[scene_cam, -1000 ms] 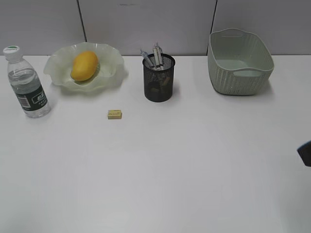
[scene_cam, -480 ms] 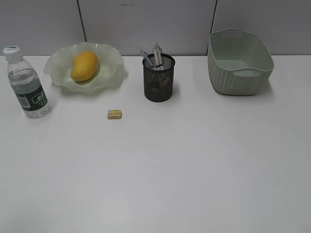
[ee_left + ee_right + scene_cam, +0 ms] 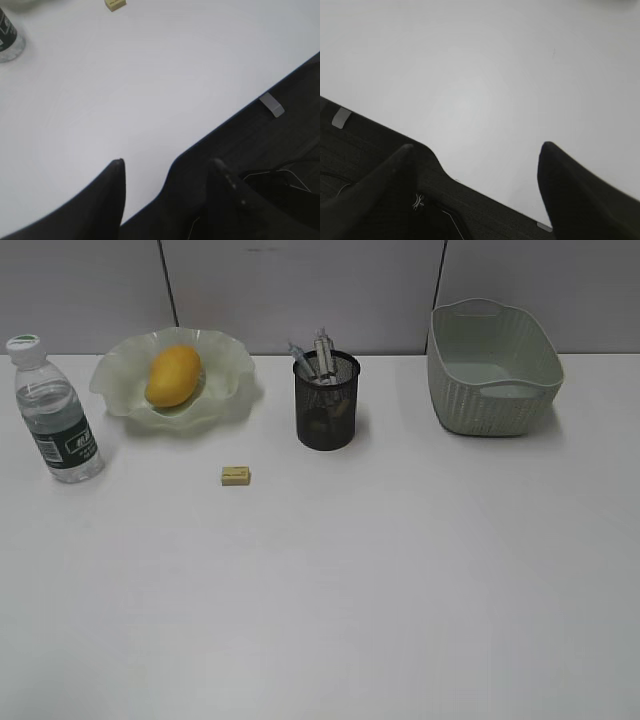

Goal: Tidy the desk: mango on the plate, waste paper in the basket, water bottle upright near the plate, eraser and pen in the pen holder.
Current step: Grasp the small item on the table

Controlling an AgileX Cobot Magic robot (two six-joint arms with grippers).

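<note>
The mango [image 3: 174,375] lies on the ruffled green plate [image 3: 228,370] at the back left. Left of the plate the water bottle [image 3: 56,416] stands upright; its base [image 3: 6,41] shows in the left wrist view. A small yellow eraser [image 3: 236,475] [image 3: 115,4] lies on the desk [image 3: 330,580] in front of the plate. Pens [image 3: 318,355] stick out of the black mesh pen holder [image 3: 326,402]. The basket [image 3: 492,368] stands at the back right; no waste paper shows. My left gripper [image 3: 167,167] and right gripper [image 3: 476,150] hang open and empty over the desk's front edge, outside the exterior view.
A dark floor with cables [image 3: 280,175] lies beyond the desk's front edge [image 3: 240,112]. A grey wall [image 3: 300,290] rises behind the objects.
A dark part of the right arm at the right edge of the exterior view one second ago has left that view. The objects have not moved.
</note>
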